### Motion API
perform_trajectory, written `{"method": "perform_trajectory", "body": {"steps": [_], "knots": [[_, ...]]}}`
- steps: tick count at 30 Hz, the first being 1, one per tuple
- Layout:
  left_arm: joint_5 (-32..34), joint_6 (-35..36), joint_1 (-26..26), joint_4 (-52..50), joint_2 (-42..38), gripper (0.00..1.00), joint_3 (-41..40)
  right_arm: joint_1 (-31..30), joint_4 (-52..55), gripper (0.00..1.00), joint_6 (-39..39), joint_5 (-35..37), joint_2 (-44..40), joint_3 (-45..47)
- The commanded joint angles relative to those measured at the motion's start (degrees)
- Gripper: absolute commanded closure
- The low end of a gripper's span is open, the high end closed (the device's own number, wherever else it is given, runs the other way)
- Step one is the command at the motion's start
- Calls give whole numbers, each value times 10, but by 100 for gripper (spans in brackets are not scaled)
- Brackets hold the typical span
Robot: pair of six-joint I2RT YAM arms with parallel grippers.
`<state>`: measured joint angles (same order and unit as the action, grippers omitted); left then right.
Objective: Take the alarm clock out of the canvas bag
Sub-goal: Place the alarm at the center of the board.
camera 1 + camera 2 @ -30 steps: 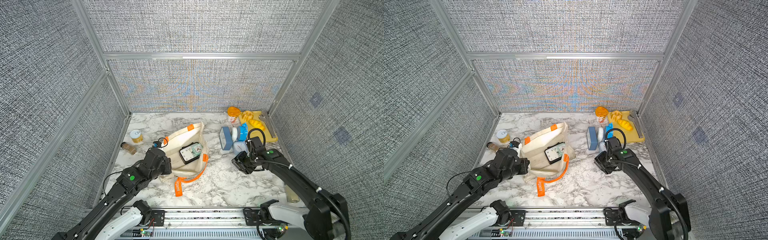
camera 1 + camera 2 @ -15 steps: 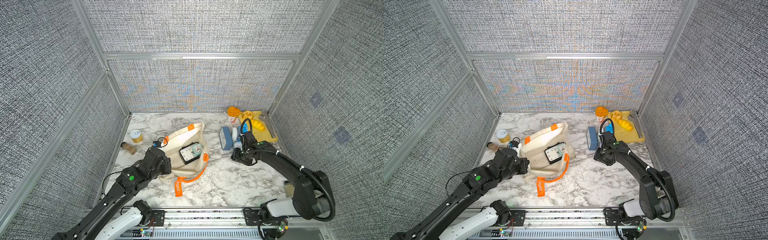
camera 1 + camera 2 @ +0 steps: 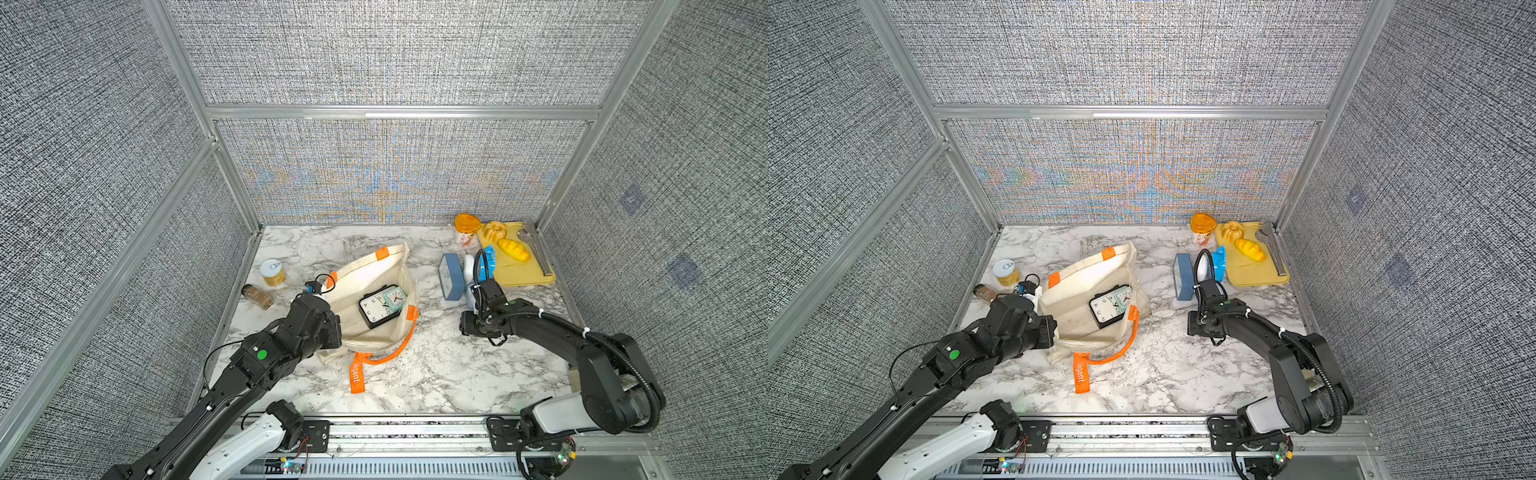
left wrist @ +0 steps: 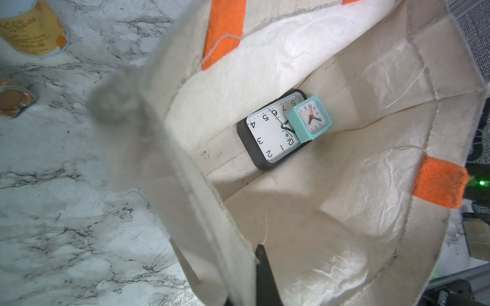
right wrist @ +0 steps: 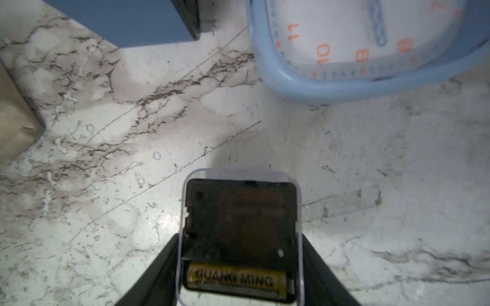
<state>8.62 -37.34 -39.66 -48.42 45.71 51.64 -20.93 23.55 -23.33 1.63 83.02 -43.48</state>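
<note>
Alarm clock [image 5: 240, 212] pinched in right pincer [image 5: 240, 254], outside canvas bag [image 3: 365, 270], left pincer [image 4: 249, 270] clamped on bag rim

Legible text and numerals in the scene.
We are reading "GUANG MING" on the yellow battery [image 5: 234, 278] in the back of the clear-cased clock [image 5: 240, 212]; orange 8, 9, 10 and 11 on the light blue clock [image 5: 331, 39]; black 12 and 1 to 8 on the black alarm clock [image 4: 267, 137] inside the canvas bag [image 4: 344, 238]; and "egant" on its orange tag [image 3: 356, 376] in both top views.
</note>
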Motion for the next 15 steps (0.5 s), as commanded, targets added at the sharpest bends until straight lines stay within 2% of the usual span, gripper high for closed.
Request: {"method": "perform_trajectory", "body": {"steps": [1, 7, 11, 15], "knots": [[5, 21, 0, 15, -2, 100, -4, -1, -49, 42, 13, 12, 5, 13], [-6, 61, 0, 15, 10, 100, -2, -1, -55, 29, 4, 27, 15, 19], [-9, 88, 0, 31, 10, 100, -2, -1, -48, 18, -1, 41, -7, 22], [-16, 108, -1, 39, 16, 100, 5, -2, -24, 13, 7, 49, -45, 6]]}}
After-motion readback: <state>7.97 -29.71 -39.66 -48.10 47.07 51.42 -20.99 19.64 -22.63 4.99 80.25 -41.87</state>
